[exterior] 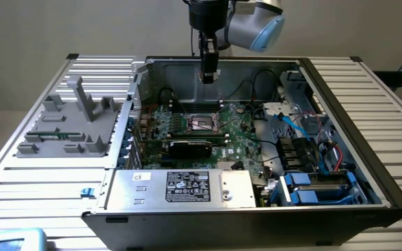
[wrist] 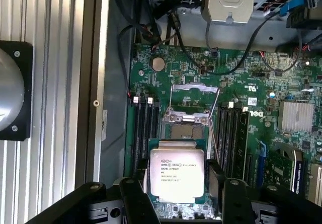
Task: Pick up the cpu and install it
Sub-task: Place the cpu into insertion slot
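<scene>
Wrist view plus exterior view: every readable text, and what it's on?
"INTEL XEON": top line on the cpu; the model code after it and the lines beneath are too small to read.
"DELL": white print on the motherboard, near the memory slots.
Black label on the power supply: printed text and marks, too small to read.

My arm [exterior: 257, 25] hangs top centre of the frame, end effector [exterior: 208, 78] pointing straight down, fingers [wrist: 136, 196] clamped on the cpu [wrist: 177, 171].

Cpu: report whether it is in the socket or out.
Out: the cpu is held between the fingers, above the socket.
</scene>
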